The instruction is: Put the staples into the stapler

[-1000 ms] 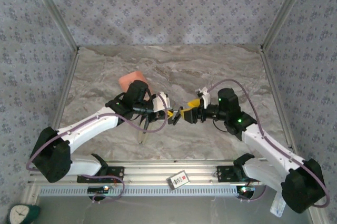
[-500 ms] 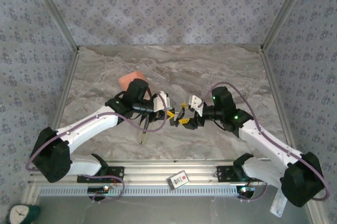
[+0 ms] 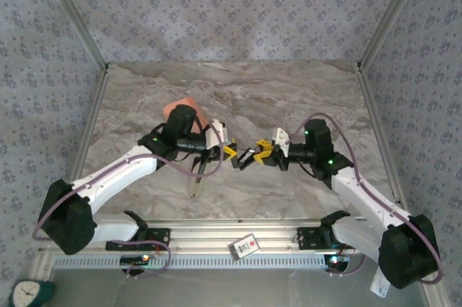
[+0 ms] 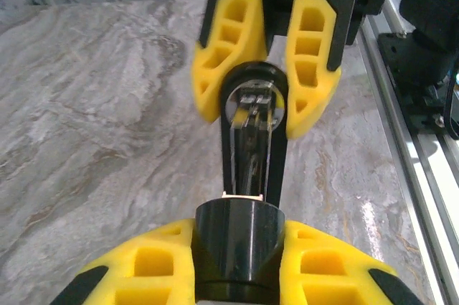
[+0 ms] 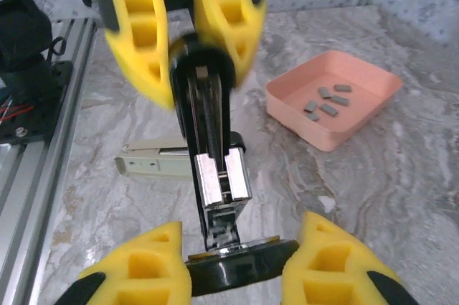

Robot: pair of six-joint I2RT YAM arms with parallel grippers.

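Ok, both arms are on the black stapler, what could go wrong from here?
1. The left gripper and right gripper clamp opposite ends of the black stapler; uneven pulling could twist it or let it slip.
2. The staples lie in the pink tray, and neither gripper is free to fetch them.
3. A dropped stapler might land on the beige stapler lying nearby.

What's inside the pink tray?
Several little grey staples lie on the floor of the tray. Its near wall hides a strip of the floor, so more could be there.
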